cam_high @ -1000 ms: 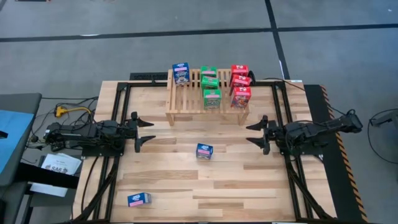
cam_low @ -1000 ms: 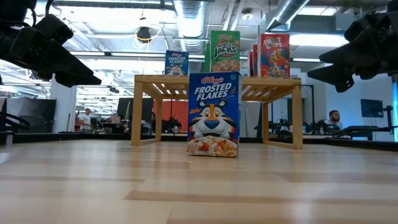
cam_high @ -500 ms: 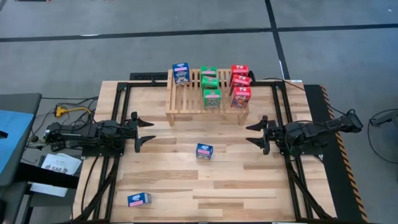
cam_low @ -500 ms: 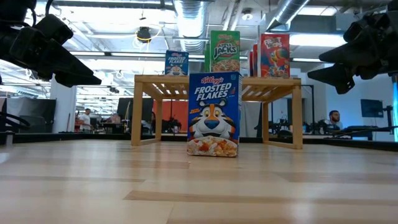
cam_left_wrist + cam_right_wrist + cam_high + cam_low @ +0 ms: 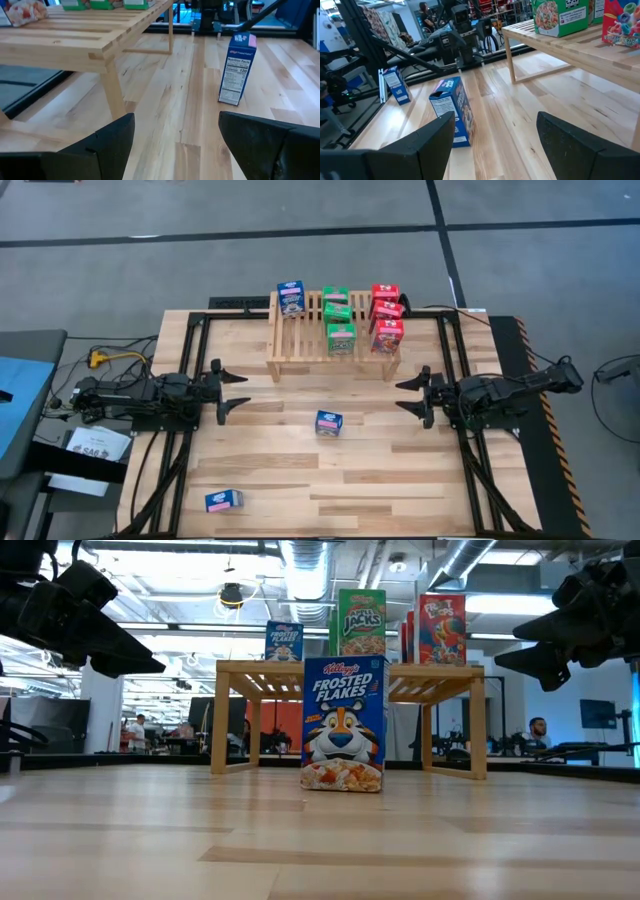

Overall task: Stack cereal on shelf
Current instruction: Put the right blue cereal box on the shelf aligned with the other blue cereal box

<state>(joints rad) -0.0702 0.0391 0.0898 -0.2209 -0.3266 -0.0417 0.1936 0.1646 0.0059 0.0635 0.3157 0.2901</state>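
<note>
The shelf (image 5: 300, 345), a low slatted wooden rack, stands at the table's far middle. On its top stand one blue cereal box (image 5: 291, 297), three green ones (image 5: 338, 317) and three red ones (image 5: 385, 317). A blue box (image 5: 329, 422) stands upright on the table's middle, and another blue box (image 5: 223, 500) stands upright near the front left corner. My left gripper (image 5: 236, 390) hovers open at the table's left side. My right gripper (image 5: 410, 393) hovers open at the right side. Both point toward the middle and hold nothing.
Black frame rails (image 5: 190, 340) run along the table's edges. Cables and papers (image 5: 95, 445) lie off the table's left side. Bare wood lies between the two grippers around the standing blue box.
</note>
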